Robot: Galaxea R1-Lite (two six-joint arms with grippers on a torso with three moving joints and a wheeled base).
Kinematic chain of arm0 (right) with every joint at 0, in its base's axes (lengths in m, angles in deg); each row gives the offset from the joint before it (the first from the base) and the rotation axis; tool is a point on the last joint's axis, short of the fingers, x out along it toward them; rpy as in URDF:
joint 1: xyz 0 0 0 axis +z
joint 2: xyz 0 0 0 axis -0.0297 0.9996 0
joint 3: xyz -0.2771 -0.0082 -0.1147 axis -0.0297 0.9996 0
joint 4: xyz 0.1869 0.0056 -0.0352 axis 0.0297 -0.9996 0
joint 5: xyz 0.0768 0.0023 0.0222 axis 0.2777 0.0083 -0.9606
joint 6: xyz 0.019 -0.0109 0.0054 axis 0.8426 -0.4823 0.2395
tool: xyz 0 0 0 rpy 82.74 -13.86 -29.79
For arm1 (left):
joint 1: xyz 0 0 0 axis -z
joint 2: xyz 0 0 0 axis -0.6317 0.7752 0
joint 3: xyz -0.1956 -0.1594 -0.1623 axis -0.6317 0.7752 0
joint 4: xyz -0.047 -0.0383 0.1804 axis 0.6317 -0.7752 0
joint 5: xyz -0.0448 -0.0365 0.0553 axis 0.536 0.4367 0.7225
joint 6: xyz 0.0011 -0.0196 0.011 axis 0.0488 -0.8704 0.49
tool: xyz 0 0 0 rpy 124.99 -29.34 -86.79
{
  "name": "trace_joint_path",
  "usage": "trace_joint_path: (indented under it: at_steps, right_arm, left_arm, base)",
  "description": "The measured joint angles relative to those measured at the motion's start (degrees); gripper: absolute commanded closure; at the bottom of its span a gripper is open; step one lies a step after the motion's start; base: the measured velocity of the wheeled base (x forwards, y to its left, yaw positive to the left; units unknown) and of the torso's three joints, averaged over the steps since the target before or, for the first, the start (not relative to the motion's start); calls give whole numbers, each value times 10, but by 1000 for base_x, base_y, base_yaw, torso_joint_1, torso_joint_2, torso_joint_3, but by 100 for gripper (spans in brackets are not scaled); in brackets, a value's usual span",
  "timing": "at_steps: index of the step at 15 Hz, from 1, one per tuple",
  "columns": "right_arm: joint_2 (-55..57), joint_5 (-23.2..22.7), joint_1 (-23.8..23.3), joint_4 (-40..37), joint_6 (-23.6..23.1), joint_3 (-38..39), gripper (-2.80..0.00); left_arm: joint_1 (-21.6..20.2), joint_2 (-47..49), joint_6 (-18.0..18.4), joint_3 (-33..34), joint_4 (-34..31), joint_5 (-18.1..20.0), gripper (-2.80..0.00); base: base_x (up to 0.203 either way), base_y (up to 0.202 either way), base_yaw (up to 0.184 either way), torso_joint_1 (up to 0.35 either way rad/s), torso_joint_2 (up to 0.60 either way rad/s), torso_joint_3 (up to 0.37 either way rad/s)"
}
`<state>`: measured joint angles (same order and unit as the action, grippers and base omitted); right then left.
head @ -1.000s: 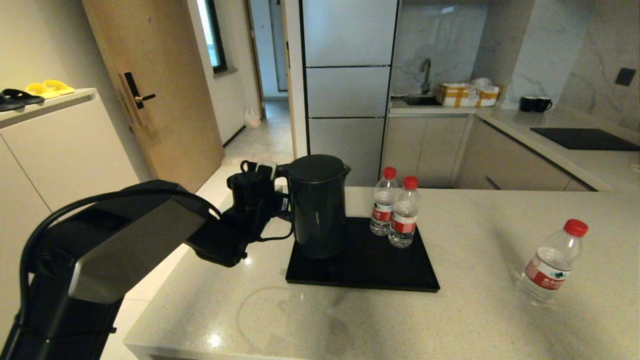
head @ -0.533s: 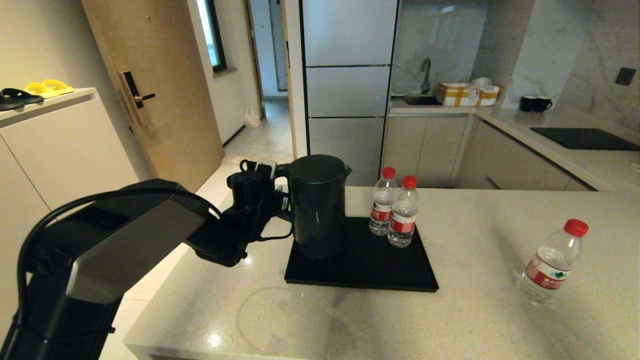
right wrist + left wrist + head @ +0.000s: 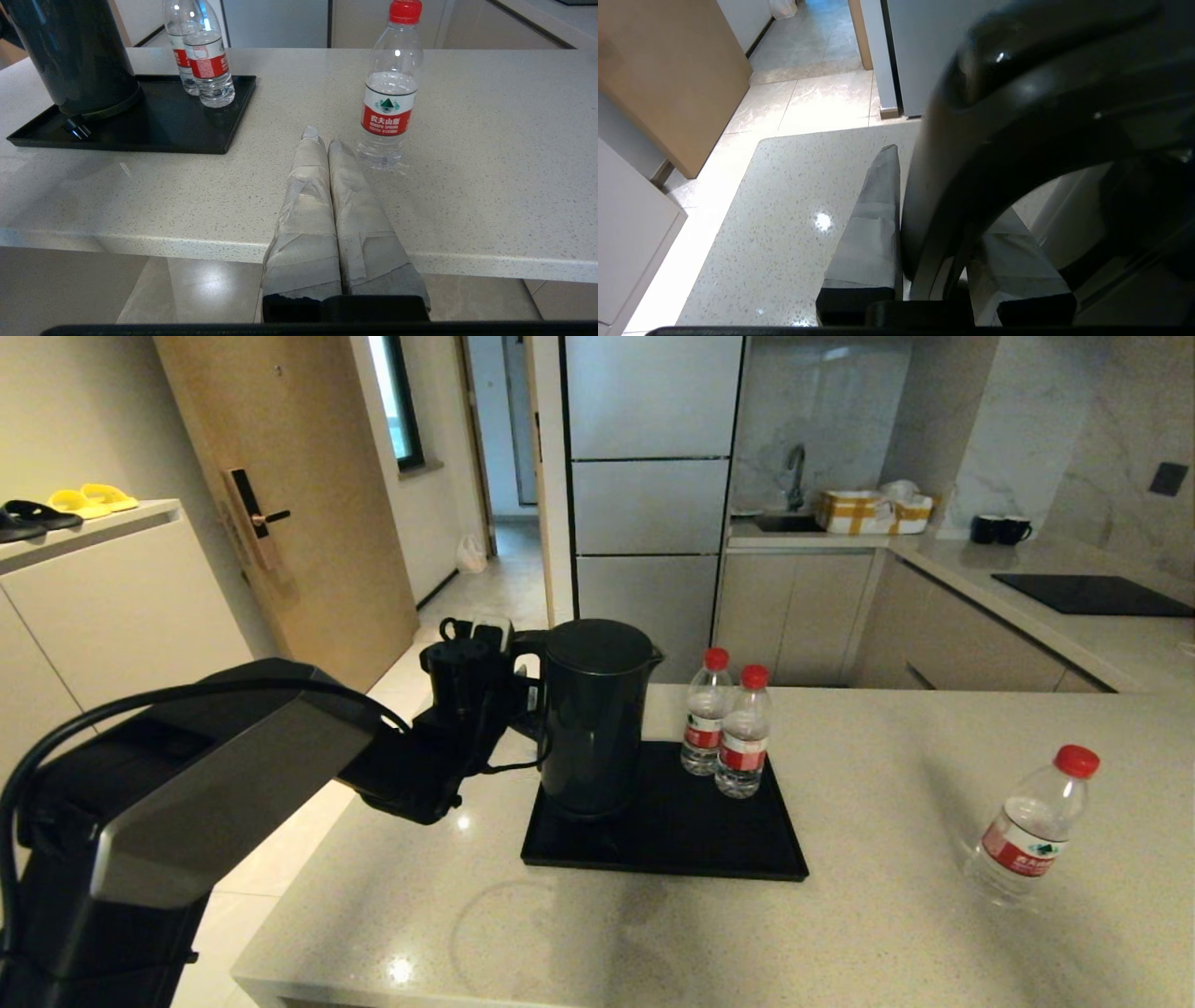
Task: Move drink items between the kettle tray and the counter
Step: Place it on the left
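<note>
The matte black kettle (image 3: 593, 719) (image 3: 70, 51) stands at the left end of the black kettle tray (image 3: 691, 840) (image 3: 163, 126), leaning slightly. My left gripper (image 3: 523, 686) (image 3: 943, 196) is shut on its loop handle (image 3: 971, 140). Two red-capped water bottles (image 3: 700, 723) (image 3: 744, 742) stand together at the tray's far side. A third bottle (image 3: 1027, 831) (image 3: 390, 93) stands on the beige counter (image 3: 887, 915) to the right. My right gripper (image 3: 322, 137) is shut and empty over the counter's front edge, just left of that bottle; the head view does not show it.
Behind the counter a grey worktop carries a black hob (image 3: 1088, 595), two black mugs (image 3: 999, 529), taped boxes (image 3: 873, 511) and a sink tap (image 3: 794, 476). A white cabinet with slippers (image 3: 93, 499) stands at far left, beside a wooden door.
The kettle has risen a little in my left gripper. The tray with its two bottles has slid slightly to the left. The lone bottle has stayed put.
</note>
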<state>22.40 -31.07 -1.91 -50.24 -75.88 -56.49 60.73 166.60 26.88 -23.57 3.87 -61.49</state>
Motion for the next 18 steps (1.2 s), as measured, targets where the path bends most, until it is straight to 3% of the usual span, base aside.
trace_joint_path:
  at_steps: [11, 18]
  right_arm:
    - [0, 0, 0, 0, -1, 0, 0]
    - [0, 0, 0, 0, 0, 0, 0]
  left_arm:
    - [0, -23, -28, -13, -33, -4, 0]
    - [-49, -3, -32, -80, -91, -2, 0]
  base:
    - [0, 0, 0, 0, 0, 0]
    - [0, 0, 0, 0, 0, 0]
